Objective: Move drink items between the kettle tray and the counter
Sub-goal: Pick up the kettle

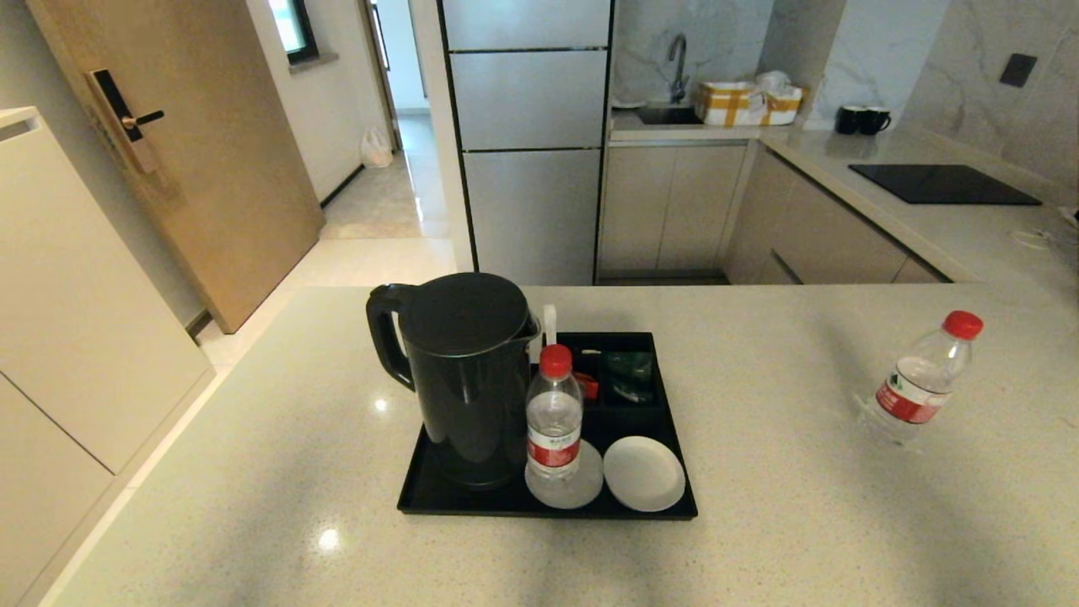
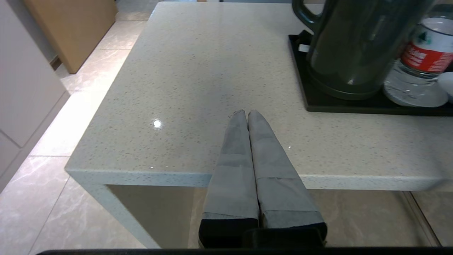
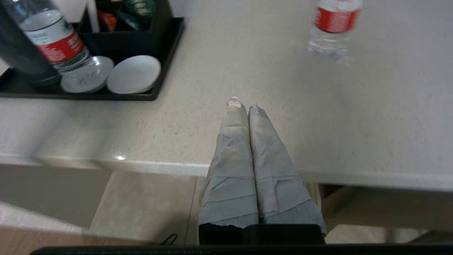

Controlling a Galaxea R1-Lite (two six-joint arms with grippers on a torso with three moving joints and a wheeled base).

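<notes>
On the beige counter (image 1: 759,506) lies the black kettle tray (image 1: 438,502). The tall black kettle (image 1: 462,379) stands on the tray's left part. A red-capped water bottle (image 1: 554,421) stands beside the kettle on a white saucer. A second bottle (image 1: 919,384) stands on the counter far to the right. Neither arm shows in the head view. My left gripper (image 2: 246,112) is shut and empty over the counter's near edge, left of the tray (image 2: 354,105). My right gripper (image 3: 244,105) is shut and empty near the front edge, between the tray (image 3: 155,92) and the far bottle (image 3: 332,28).
A second white saucer (image 1: 644,473) lies in the tray's front right corner, and sachets (image 1: 628,375) fill its back compartments. Behind the counter are a sink (image 1: 666,114), two black mugs (image 1: 861,120) and a black hob (image 1: 942,183). A wooden door (image 1: 194,152) stands at the left.
</notes>
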